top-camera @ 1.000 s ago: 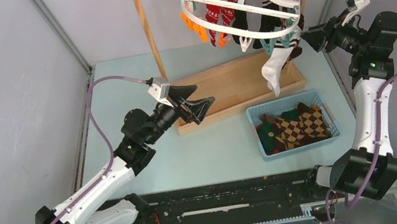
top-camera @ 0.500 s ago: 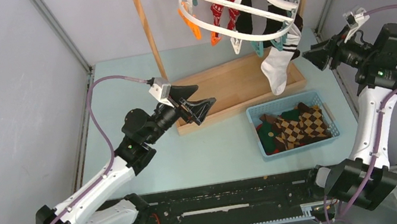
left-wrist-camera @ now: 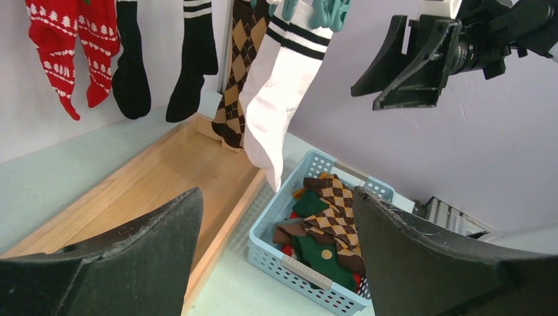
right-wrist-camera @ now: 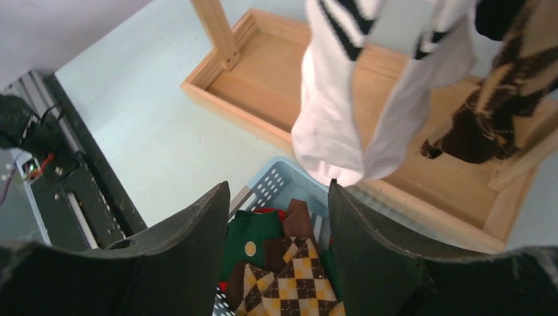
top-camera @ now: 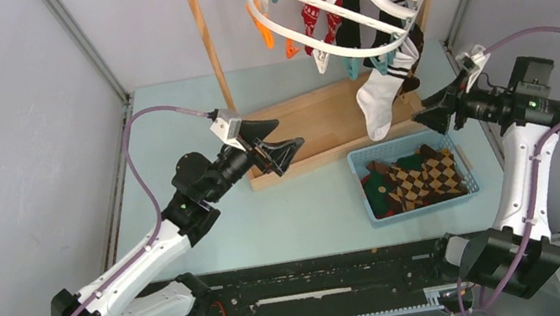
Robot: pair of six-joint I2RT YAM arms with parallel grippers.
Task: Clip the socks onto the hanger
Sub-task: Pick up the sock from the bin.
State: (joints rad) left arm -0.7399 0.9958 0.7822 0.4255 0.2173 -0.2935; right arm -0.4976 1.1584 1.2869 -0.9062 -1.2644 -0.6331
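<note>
Hanger (top-camera: 300, 36) top beyond picture edge

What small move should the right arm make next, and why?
Probably lower the right tool into the blue basket toward the argyle sock: the tool is open and empty, the white sock already hangs clipped, and others lie in the basket.

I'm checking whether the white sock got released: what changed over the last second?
The right gripper pulled away from the rim of the hanger and came down toward the basket, jaws open and empty. The white sock hangs clipped. The white sock and the hanger swung slightly left. The left gripper and the basket have not moved.
</note>
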